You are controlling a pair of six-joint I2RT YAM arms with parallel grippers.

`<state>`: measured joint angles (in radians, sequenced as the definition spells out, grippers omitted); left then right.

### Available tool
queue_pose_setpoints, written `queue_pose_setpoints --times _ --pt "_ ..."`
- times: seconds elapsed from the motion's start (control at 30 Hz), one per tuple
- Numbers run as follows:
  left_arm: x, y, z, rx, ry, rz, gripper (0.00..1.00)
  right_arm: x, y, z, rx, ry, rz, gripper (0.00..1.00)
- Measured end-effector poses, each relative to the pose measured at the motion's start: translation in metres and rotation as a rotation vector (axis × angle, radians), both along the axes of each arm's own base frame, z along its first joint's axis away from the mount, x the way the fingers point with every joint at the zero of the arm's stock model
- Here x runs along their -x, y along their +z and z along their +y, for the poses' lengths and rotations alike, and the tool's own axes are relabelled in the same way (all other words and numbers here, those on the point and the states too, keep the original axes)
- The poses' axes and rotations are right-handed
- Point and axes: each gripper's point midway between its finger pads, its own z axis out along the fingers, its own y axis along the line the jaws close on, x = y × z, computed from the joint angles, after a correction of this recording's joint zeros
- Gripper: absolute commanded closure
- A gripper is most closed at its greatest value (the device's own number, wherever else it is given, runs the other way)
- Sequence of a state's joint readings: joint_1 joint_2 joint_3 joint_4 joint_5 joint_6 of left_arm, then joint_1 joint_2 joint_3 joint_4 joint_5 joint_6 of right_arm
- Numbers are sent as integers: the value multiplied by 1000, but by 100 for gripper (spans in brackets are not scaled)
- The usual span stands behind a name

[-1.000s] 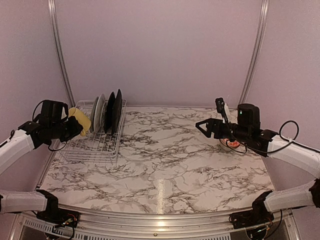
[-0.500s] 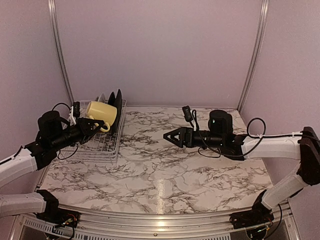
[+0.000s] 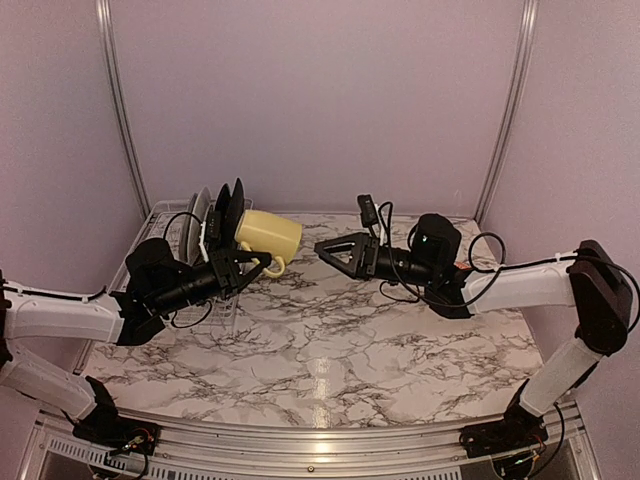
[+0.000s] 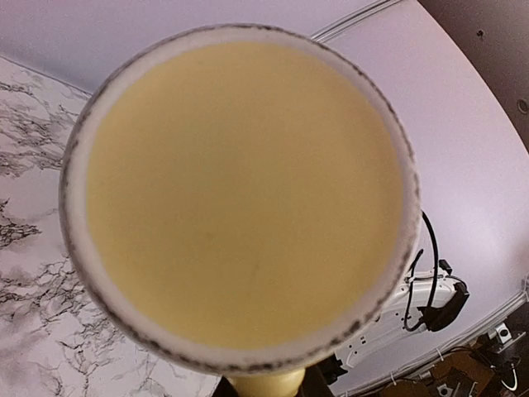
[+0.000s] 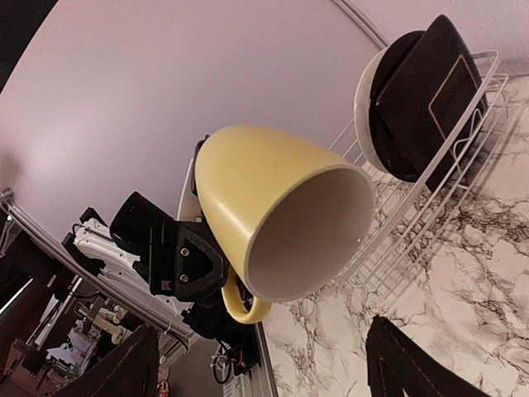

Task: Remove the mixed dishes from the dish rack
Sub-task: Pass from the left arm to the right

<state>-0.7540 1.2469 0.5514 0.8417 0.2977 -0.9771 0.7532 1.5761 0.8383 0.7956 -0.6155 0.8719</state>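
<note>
My left gripper is shut on the handle of the yellow mug and holds it in the air, lying on its side, just right of the dish rack. In the left wrist view the mug's base fills the frame. In the right wrist view the mug's open mouth faces the camera. My right gripper is open and empty, a short way right of the mug, and its fingers point toward the mug. Black plates and pale plates stand in the rack.
The marble table lies under both arms. The left arm reaches across the front of the rack and hides part of it. A small red object shows behind the right arm. Metal rails run up the back wall.
My left gripper has carried the mug out of the rack, rightward over the table. My right gripper has moved left to meet it, staying open.
</note>
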Motion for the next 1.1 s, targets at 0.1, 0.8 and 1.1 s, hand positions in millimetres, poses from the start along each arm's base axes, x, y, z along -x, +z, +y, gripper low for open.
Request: queue_pose_setpoints --times 0.1,0.8,1.1 --pt "6 -14 -21 6 -46 16 100 0 5 0 -17 0 -4 19" --pt "18 -23 -91 143 -194 51 95 6 12 -13 -167 -9 86 100" --pt "19 -13 -89 126 -171 -7 15 6 18 -24 -152 -25 43 100"
